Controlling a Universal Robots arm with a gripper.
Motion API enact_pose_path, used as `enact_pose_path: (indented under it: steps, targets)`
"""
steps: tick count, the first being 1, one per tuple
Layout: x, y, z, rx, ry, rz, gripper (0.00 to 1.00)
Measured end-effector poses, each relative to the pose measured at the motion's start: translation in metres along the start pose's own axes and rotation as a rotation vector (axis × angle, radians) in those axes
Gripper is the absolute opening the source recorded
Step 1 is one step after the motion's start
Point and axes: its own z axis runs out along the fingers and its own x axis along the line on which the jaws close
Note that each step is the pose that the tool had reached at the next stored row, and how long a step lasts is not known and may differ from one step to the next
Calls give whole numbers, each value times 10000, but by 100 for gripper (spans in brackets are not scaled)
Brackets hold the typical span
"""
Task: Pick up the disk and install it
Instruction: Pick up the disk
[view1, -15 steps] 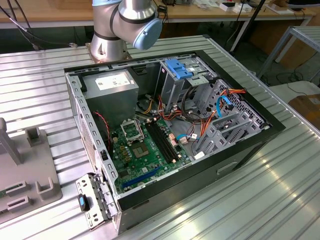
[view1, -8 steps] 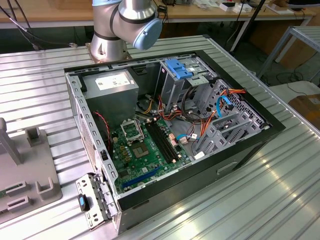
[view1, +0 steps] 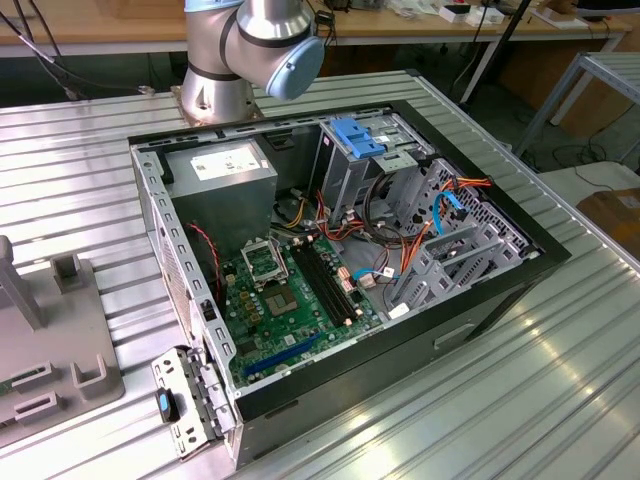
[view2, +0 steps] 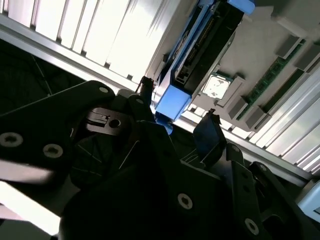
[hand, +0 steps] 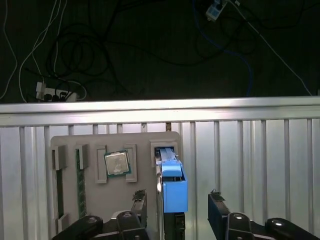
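The disk (hand: 172, 186) stands on edge in a slot of the grey holder tray (hand: 70, 142), with its blue rail end toward the camera. It appears again in the second wrist view as the disk (view2: 199, 47), a dark slab with blue edges. My gripper (hand: 178, 207) is open just above it, one dark finger on each side of the blue end. Neither finger touches it, and one stands closer than the other. The same straddle shows for the gripper (view2: 177, 111) in the second wrist view.
The holder tray (view1: 60, 340) lies at the exterior view's left on the ribbed metal table (view1: 480, 400). It also carries a processor chip (hand: 116, 163) and memory sticks (hand: 79, 180). An open computer case (view1: 330, 260) holds a drive cage with a blue top (view1: 355, 135). The arm's base (view1: 215, 95) stands behind it.
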Motion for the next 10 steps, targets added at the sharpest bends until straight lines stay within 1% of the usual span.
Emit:
enact_pose_path:
  steps: [1, 3, 5, 10]
  targets:
    - [1, 0, 50, -2, -5, 1, 60]
    - [4, 1, 124, -3, -7, 1, 60]
    - [5, 1, 156, -3, -8, 0, 60]
    - [6, 2, 166, -4, -7, 1, 60]
